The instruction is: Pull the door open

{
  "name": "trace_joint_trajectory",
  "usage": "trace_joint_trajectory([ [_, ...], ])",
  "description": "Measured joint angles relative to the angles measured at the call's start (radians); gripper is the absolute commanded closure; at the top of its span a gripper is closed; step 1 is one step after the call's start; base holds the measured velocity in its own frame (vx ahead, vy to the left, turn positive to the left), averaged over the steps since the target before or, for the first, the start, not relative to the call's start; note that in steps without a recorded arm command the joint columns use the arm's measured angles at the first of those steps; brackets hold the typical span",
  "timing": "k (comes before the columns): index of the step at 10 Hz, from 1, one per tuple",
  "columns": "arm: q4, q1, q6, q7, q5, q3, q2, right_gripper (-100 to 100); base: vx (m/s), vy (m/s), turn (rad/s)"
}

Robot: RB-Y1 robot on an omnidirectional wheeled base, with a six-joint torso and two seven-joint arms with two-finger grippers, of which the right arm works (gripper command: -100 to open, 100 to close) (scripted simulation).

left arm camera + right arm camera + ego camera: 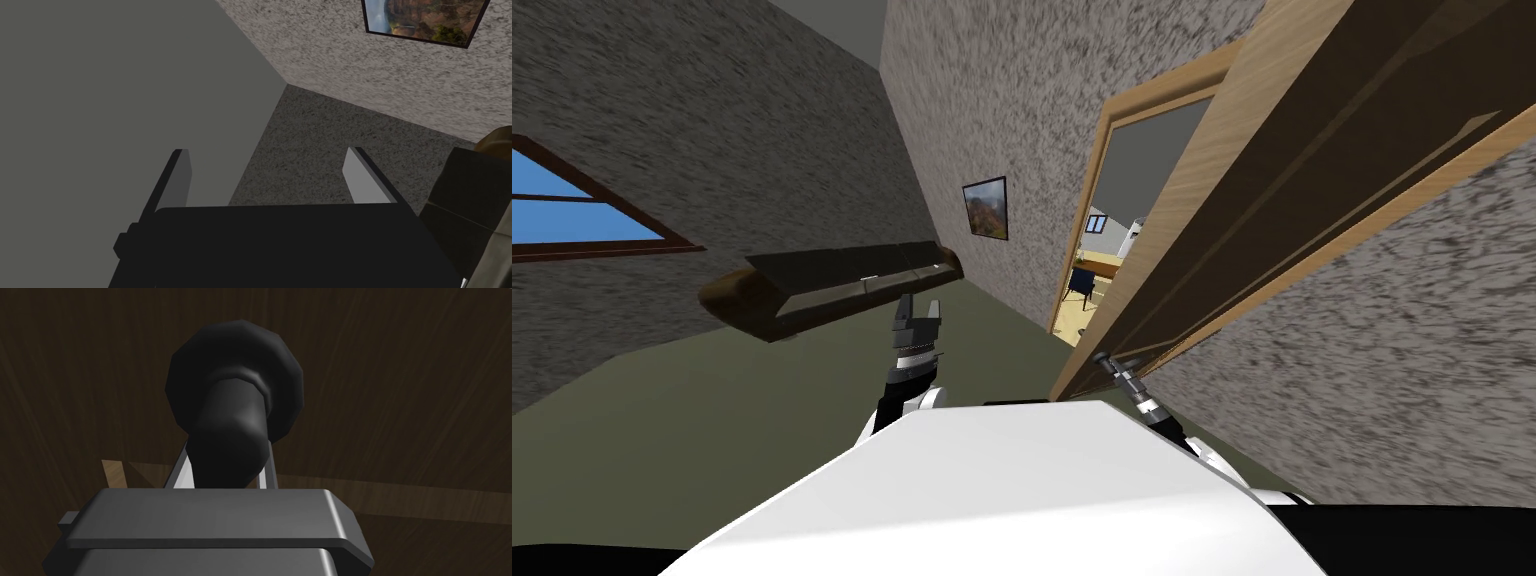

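Door (1312, 160) of brown wood stands to my right, swung partway out of its lighter wooden frame (1109, 140), and the gap between them shows a room beyond with a dark chair (1082, 282) on a pale floor. The right gripper (1102, 358) is up against the door's near face. In the right wrist view its two fingers (184, 473) press the sides of a black handle (227, 423), a stubby bar standing out from a round black rose, with dark wood behind it. The left gripper (917, 318) is held out ahead, well apart from the door, its jaws spread wide with nothing between them. Beyond it a dark brown sofa (832, 285) stands against the wall, and a small framed picture (985, 208) hangs on the wall beside the doorway
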State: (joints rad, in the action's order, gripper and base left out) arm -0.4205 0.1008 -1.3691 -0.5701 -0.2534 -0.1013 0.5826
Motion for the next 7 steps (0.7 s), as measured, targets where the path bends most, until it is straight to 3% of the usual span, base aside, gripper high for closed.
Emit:
trace_joint_trajectory([
  [3,0.011,-0.002,-0.013,-0.001,-0.006,-0.005,0.001,100,-0.208,-0.095,0.190],
  [4,0.040,-0.013,-0.027,0.002,-0.009,-0.006,0.003,100,-0.195,-0.092,0.181],
  [6,0.019,0.006,-0.027,0.001,-0.012,-0.011,0.001,100,-0.180,-0.093,0.149],
  [7,0.036,0.000,-0.037,0.001,-0.014,-0.012,0.002,100,-0.196,-0.095,0.194],
])
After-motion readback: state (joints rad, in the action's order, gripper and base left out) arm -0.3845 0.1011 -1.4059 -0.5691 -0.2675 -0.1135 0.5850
